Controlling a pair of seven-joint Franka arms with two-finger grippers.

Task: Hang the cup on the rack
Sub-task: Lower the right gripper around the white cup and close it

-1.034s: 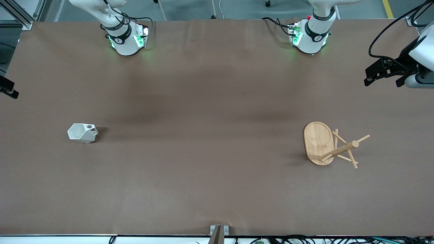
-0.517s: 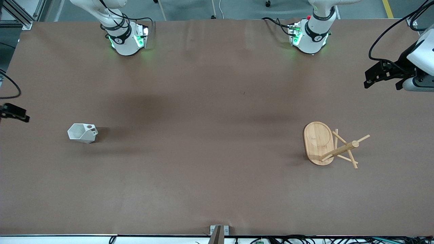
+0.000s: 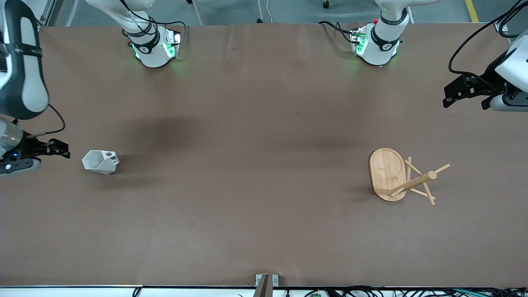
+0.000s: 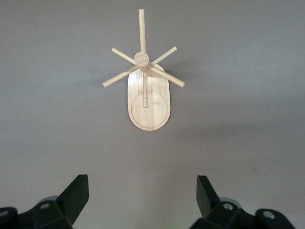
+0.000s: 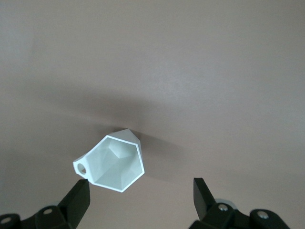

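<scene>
A: Where does the cup (image 3: 100,161) lie against the right gripper (image 3: 57,148)?

B: Upright on the table (image 3: 255,156) at the right arm's end, just beside the spread, empty fingers (image 5: 78,201), not between them.

A: And the left gripper (image 3: 453,91)?

B: Also spread wide and empty, up over the left arm's end; the rack (image 3: 402,175) stands well apart from it.

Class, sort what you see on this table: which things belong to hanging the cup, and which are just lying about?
Belongs to the job:
- cup, upright at the right arm's end
- rack, at the left arm's end
- right gripper, open, beside the cup
- left gripper, open, waiting

Just lying about:
- nothing else on the table
</scene>
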